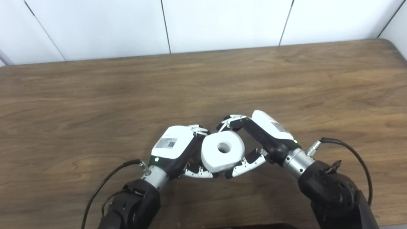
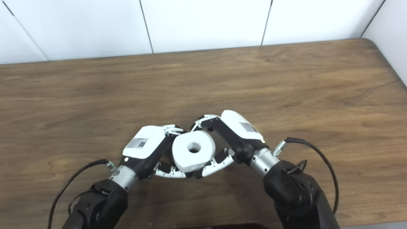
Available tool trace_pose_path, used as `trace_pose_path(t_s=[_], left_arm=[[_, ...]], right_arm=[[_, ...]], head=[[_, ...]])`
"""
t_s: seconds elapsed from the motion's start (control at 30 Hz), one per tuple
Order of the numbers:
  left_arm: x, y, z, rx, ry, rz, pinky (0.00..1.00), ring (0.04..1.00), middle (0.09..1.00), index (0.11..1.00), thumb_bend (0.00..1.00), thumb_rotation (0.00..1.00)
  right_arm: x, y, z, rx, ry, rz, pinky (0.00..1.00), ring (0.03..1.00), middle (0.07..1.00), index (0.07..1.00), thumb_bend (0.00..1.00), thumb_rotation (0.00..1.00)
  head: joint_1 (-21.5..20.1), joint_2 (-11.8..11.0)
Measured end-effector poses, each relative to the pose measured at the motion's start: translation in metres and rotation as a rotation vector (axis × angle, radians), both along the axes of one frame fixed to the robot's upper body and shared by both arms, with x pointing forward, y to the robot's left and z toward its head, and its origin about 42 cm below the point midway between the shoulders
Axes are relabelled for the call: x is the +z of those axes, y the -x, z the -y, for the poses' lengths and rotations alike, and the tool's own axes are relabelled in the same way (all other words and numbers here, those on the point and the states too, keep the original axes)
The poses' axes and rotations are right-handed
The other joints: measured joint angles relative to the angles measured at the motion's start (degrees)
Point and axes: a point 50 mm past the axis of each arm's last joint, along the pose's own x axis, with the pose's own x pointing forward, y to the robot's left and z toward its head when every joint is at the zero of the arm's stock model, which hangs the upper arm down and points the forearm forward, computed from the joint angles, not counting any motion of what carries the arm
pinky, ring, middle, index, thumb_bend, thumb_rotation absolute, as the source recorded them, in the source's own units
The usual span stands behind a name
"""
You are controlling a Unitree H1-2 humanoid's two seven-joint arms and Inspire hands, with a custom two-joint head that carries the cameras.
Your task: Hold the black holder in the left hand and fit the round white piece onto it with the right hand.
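The round white piece [image 1: 222, 151], a thick ring with a centre hole, sits between both hands just above the table. My right hand [image 1: 257, 140] is shut on it, with fingers over its far edge and the thumb under its near right edge. My left hand [image 1: 178, 149] presses against the ring's left side, its fingers curled closed above and below. The black holder is hidden behind the white piece and the left hand. Something dark shows through the hole.
The brown wooden table [image 1: 95, 95] stretches wide on all sides of the hands. A white panelled wall [image 1: 222, 22] runs along its far edge. Black cables [image 1: 353, 152] loop from both wrists near the table's front edge.
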Motion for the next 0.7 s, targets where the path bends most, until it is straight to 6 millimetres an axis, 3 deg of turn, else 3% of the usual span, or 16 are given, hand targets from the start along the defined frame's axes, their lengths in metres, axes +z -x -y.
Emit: trace_pose_path(t_s=[0.7], left_arm=[[0.0005, -0.0001, 0.0021, 0.006, -0.001, 0.003, 0.83, 0.873, 0.796, 0.486, 0.52, 0.05]], right_arm=[[0.0028, -0.0042, -0.0055, 0.029, 0.049, -0.006, 0.71, 0.849, 0.743, 0.489, 0.52, 0.16]], head=[[0.26, 0.09]])
